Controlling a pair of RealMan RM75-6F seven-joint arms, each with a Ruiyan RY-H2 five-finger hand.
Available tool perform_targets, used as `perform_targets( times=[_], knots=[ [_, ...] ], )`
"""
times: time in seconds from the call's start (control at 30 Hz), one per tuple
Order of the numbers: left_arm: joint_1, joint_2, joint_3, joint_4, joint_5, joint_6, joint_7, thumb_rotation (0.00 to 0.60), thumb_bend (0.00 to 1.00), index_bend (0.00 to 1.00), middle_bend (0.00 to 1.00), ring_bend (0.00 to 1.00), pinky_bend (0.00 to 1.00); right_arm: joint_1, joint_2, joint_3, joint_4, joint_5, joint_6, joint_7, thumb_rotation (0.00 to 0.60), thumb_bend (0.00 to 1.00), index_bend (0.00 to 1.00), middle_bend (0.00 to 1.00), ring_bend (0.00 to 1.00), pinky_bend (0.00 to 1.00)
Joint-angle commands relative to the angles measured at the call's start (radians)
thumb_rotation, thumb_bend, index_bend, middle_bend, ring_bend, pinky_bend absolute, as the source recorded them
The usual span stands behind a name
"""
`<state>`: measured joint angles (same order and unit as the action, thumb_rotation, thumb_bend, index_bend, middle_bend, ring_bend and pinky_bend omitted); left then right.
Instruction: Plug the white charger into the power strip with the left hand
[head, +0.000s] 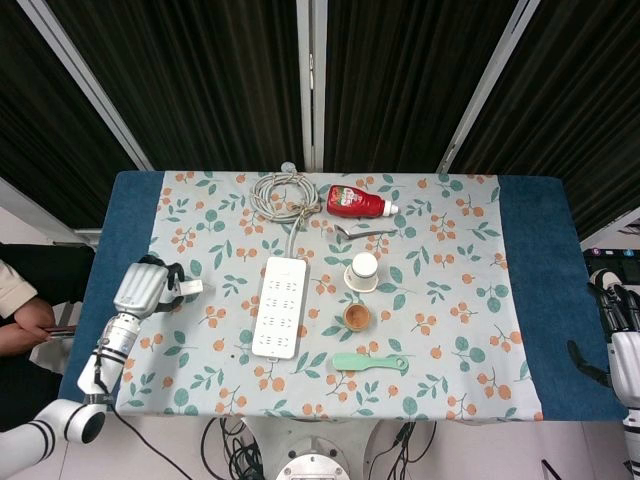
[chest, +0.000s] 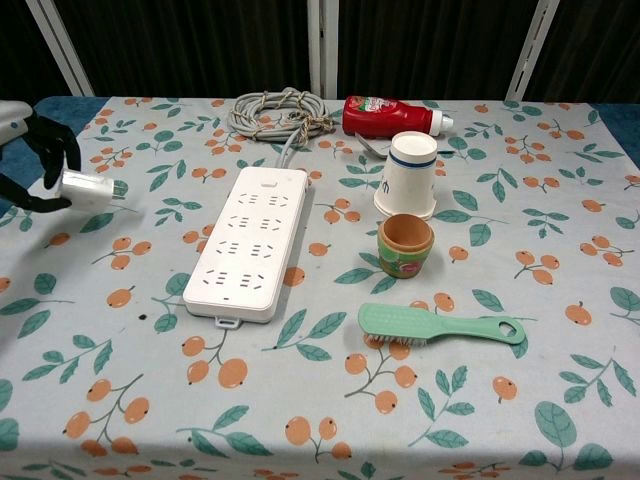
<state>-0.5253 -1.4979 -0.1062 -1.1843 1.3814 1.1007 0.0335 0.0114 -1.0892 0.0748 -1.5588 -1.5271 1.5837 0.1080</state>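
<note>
The charger is gripped by the left hand, left of the power strip. A cup, pot, brush, ketchup bottle and coiled cable are set on the desk. The right hand is kept slack, holding nothing.

Paper cup: ketchup bottle behind it, clay pot and green brush in front.
</note>
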Motion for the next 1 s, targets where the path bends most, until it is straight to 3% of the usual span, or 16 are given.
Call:
perform_targets(
  times=[0.03,0.2,0.47,0.7,1.0],
  knots=[
    [-0.048,0.124,0.019,-0.171,-0.003,-0.087,0.214,0.6,0.38,0.6,0.61,0.43,0.27,0.001,-0.003,0.0,0.003,-0.001,-0.001,0.002,0.6,0.26,0.02,0.16,0.0,0.03],
    [-0.091,0.135,0.01,-0.221,-0.063,-0.184,0.25,0.6,0.38,0.6,0.61,0.43,0.26,0.002,-0.008,0.001,0.008,-0.002,-0.002,0.006,0.6,0.25,0.02,0.15,0.0,0.03],
    [-0.121,0.121,-0.006,-0.167,-0.072,-0.239,0.107,0.6,0.38,0.58,0.6,0.42,0.23,-0.005,-0.005,0.001,0.008,0.003,0.003,0.005,0.6,0.26,0.02,0.16,0.0,0.03],
    [-0.132,0.117,0.009,-0.128,-0.053,-0.262,0.044,0.6,0.38,0.51,0.55,0.38,0.22,-0.004,-0.007,0.001,0.006,0.004,0.0,0.001,0.6,0.25,0.02,0.16,0.0,0.03],
    [-0.15,0.111,0.013,-0.132,-0.054,-0.259,0.086,0.6,0.38,0.47,0.51,0.38,0.21,-0.01,-0.006,0.001,0.001,0.007,0.004,-0.003,0.6,0.26,0.02,0.16,0.0,0.03]
  ],
)
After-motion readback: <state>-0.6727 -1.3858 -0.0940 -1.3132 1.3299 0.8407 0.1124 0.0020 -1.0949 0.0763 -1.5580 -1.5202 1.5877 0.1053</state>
